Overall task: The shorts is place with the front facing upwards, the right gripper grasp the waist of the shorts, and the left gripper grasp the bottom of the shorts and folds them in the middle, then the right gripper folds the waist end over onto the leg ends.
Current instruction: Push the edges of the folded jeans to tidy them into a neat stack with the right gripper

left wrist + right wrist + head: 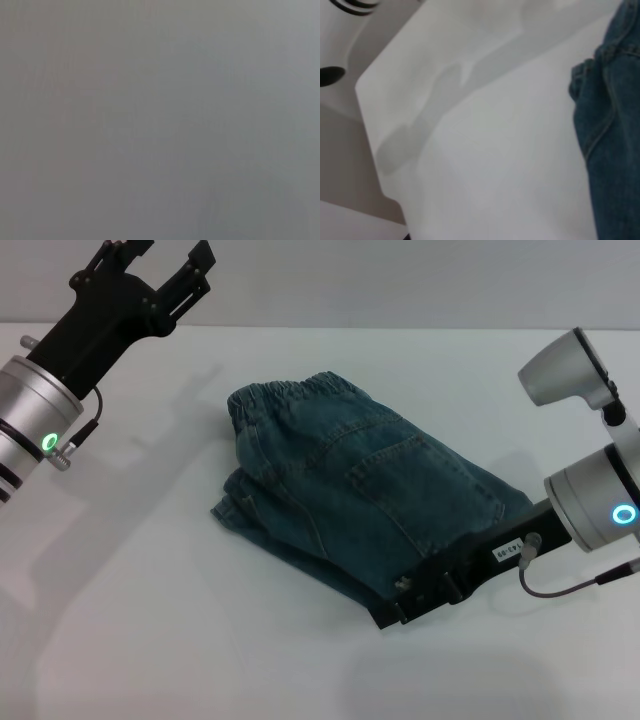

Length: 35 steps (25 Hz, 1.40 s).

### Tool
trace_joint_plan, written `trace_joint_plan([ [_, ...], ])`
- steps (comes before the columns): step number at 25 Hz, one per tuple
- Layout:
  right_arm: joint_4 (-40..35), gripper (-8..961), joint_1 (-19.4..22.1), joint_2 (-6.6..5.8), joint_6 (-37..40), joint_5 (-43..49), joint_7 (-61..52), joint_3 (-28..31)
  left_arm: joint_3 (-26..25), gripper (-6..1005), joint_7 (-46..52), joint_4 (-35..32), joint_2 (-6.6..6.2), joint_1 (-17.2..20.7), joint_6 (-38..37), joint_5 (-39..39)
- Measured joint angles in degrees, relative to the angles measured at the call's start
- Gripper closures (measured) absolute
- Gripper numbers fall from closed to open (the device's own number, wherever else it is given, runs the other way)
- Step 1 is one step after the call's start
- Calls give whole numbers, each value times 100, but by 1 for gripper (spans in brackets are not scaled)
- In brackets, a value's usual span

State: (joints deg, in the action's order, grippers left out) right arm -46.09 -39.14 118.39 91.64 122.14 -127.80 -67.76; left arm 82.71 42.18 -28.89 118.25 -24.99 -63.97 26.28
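Blue-green denim shorts [360,495] are seen as woven cloth, matt and a bit rough, with raised stitched seams and a gathered, crinkly waistband; the white table [200,640] looks smooth and faintly satin; the black right gripper [425,590] is matt, its arm housing silver-grey metal; the left gripper [165,275] is matt black, backed by brushed silver-grey metal.

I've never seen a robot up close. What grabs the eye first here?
The folded denim shorts lie mid-table. The right end effector rests low at their near edge, on the robot's right. The left end effector hangs raised at the far left, fingers apart, holding nothing.
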Motion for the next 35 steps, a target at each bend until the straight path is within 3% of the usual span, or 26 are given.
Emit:
trace_joint_plan([
  [11, 25, 167, 153, -80, -553, 91, 84, 96, 26, 172, 1, 60, 19, -5, -27, -10],
  [26, 3, 167, 346, -357, -1527, 150, 164, 500, 61, 172, 8, 68, 13, -17, -1, -44],
  [31, -179, 167, 483, -358, -1505, 160, 366, 809, 33, 172, 8, 68, 6, -16, 11, -45],
  [35, -947, 167, 884, -223, -1318, 25, 522, 1213, -48, 172, 4, 68, -3, 21, 16, -45],
])
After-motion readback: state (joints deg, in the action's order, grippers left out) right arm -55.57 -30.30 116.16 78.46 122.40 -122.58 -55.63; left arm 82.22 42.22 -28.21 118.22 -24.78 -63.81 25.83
